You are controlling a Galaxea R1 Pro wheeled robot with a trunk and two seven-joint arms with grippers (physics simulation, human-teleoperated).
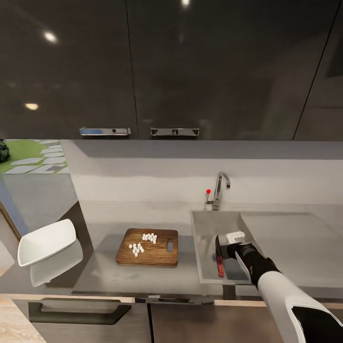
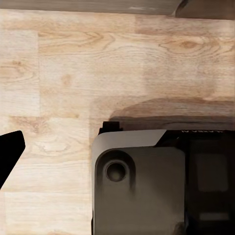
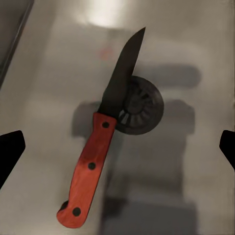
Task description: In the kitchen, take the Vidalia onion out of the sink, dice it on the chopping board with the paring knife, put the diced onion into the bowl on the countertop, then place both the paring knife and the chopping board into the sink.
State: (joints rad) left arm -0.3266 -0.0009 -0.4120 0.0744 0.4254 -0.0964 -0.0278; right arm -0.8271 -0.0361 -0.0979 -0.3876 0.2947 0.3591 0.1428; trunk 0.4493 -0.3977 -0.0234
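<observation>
1. The right arm reaches over the sink [image 1: 209, 224], its gripper [image 1: 224, 247] hanging just above the basin floor.
2. From the right wrist, the jaws stand wide apart: the two dark fingertips [image 3: 10, 152] sit at opposite edges of that picture with nothing between them but the basin below.
3. The paring knife [image 3: 100, 147] lies flat on the bottom of the sink, free of the jaws. Its red handle shows three dark rivets, and the dark blade rests across one side of the round drain [image 3: 142, 107], with the tip pointing past it.
4. From the head, the knife [image 1: 220, 267] shows as a red sliver in the basin, just under the right gripper.
5. The chopping board [image 1: 147, 247] lies on the grey surface [image 1: 105, 271] just beside the sink, on the side away from the drainboard. Small white cubes of diced onion [image 1: 143, 243] sit on it in two loose clusters.
6. The white bowl [image 1: 46, 242] is well apart from the board, at the far left end of the surface, tilted, and looks bare inside.
7. The chrome tap [image 1: 220, 188] with its red knob stands behind the basin.
8. The left wrist camera looks down at pale wooden floor [image 2: 73, 73] and the robot's own grey base [image 2: 142, 191]. One dark fingertip [image 2: 10, 152] of the left gripper shows; I cannot tell how its jaws stand.
</observation>
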